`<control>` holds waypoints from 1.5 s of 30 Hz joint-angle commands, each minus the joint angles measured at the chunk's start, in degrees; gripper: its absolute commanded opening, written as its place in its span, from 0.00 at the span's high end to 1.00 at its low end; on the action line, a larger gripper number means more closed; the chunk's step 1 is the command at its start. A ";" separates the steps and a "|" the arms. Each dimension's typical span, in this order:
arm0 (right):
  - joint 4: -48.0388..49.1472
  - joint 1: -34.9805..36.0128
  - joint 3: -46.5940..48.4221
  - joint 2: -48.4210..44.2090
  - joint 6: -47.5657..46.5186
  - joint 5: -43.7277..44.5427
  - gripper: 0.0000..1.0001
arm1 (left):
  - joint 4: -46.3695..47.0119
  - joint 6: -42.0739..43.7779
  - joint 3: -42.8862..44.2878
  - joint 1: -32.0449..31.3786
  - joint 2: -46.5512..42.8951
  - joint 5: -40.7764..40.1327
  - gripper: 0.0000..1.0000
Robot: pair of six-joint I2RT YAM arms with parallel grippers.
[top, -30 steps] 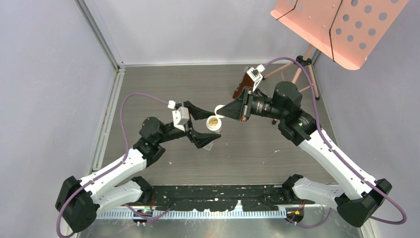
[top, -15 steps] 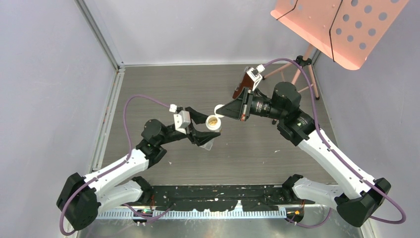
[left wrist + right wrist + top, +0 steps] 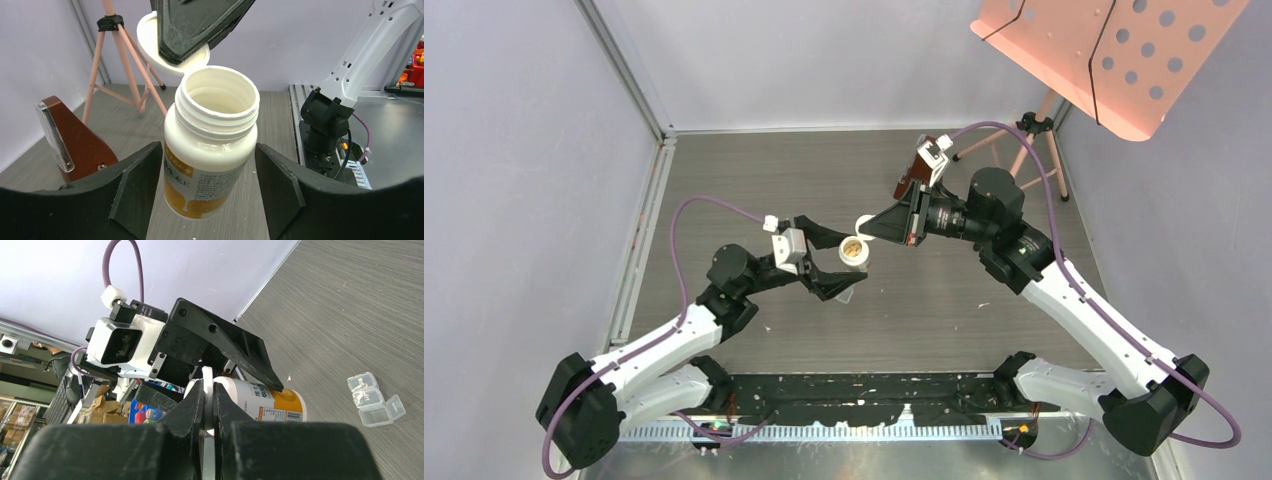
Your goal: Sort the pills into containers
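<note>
Two robot arms meet over the middle of a grey wood-grain table (image 3: 944, 310). The left gripper (image 3: 846, 262) is closing around a white pill bottle (image 3: 210, 150) with an orange label. One black finger stands at each side of the bottle's body. The bottle's mouth is uncovered and faces up, leaning slightly.

From above, the pills (image 3: 852, 247) show as a small yellowish-orange heap inside the bottle. From the left wrist view the inside of the bottle looks pale cream and no pills can be made out.

The right gripper (image 3: 874, 228) is clenched tight on the bottle's round white cap (image 3: 150, 40). It pinches the cap edge-on between its two fingers, just above and behind the bottle's rim.

The containers (image 3: 372, 400), a small clear plastic strip of three square compartments, lie flat on the table, apart from the bottle. The end compartment's lid is flipped open and the other two look closed. Whether anything lies inside them is too small to tell.

A brown wedge-shaped object (image 3: 75, 145) stands on the table behind the bottle. Beside it are the legs of a pink music stand (image 3: 1104, 50).
</note>
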 commanded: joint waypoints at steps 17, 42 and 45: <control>0.35 0.02 -0.31 1.19 -3.12 0.96 0.70 | -4.90 6.23 1.31 1.03 -0.61 3.08 1.00; -7.81 1.95 -4.90 -0.75 -17.42 15.07 0.18 | -36.72 23.03 2.82 0.48 -7.66 -20.13 1.00; -7.14 3.27 -6.10 -0.90 -18.72 15.18 0.17 | -38.36 24.03 2.37 -0.03 -7.30 -23.05 1.00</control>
